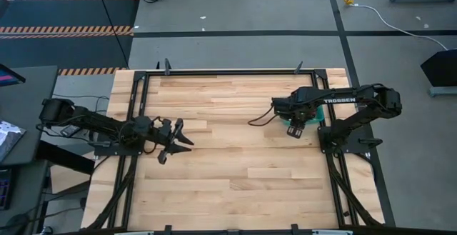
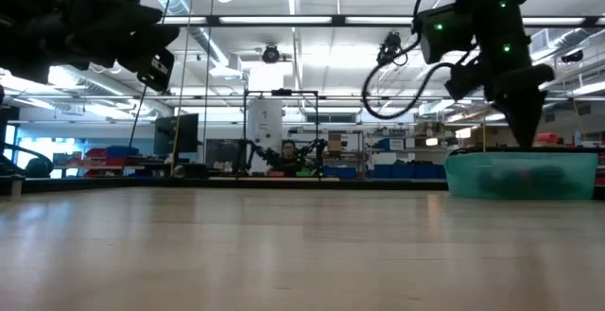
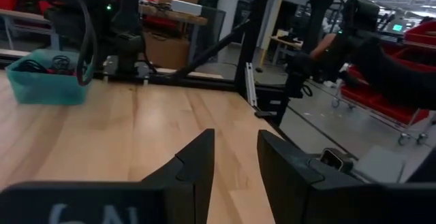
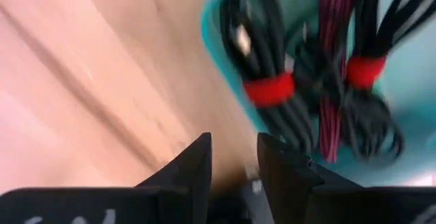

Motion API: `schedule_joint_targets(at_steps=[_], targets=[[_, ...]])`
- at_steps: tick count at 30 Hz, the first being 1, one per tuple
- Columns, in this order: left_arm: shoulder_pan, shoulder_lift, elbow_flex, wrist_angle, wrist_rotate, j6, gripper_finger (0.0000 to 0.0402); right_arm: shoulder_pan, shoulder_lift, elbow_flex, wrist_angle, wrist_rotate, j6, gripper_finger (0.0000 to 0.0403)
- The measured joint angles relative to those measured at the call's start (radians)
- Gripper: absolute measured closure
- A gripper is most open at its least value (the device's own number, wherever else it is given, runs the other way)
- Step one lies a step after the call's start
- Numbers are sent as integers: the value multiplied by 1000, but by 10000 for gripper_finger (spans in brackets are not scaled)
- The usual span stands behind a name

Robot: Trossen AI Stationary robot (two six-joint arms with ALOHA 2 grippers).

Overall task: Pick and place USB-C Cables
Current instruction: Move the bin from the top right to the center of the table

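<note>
cables point(image 4: 272, 88) inside teal bin point(image 4: 409, 81)

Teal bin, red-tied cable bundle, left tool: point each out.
teal bin point(image 2: 520, 174): low view, its front wall.
red-tied cable bundle point(image 4: 269, 88): right wrist view, its red tie.
left tool point(image 1: 178, 141): high view, between its fingertips.

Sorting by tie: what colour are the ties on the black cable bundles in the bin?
Red ties on the black USB-C Cables; clearest in the right wrist view.
</note>
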Motion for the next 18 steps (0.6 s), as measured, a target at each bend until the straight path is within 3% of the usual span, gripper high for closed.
schedule_joint_targets(at_steps=[3,8,18], targets=[[0,0,0,0,21,-15,283,5,0,0,-80,-5,7,279],[0,0,0,0,22,-19,283,4,0,0,-75,89,-14,279],[0,0,0,1,22,-23,283,-4,120,1,-100,64,-80,279]])
